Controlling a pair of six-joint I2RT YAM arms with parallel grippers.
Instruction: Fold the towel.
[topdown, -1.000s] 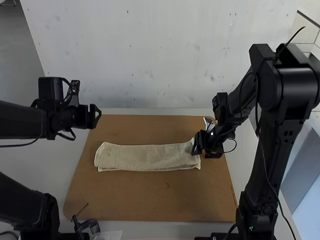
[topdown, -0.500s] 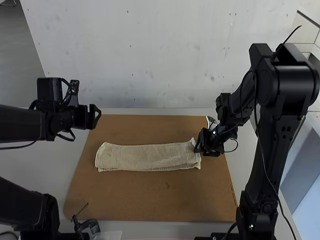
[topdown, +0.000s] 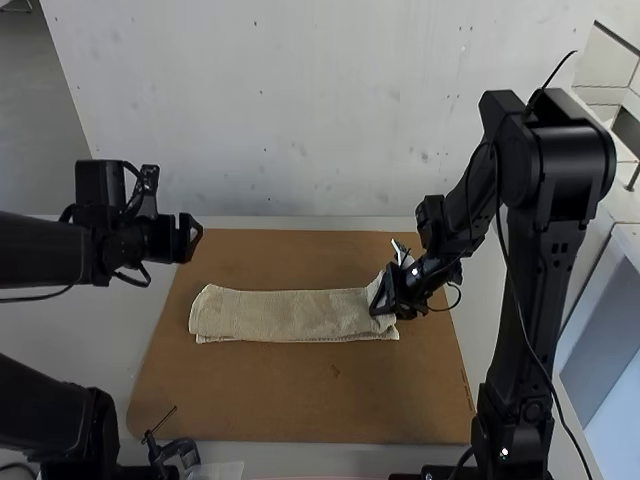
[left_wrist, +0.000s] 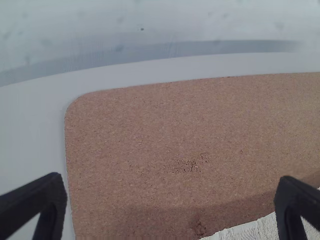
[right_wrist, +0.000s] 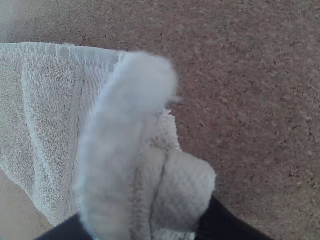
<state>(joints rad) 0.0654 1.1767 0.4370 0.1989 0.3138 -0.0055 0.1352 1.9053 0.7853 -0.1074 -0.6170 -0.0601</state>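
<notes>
Towel at centre frame could skew if the right gripper, seemingly clamped on its bunched end, drags lower layers. Left gripper, left of frame, has fingers apart.

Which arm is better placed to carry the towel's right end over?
Right, I'd judge: the right pincer grips that end of the towel. The left pincer hangs open and empty near a far corner of the board.
</notes>
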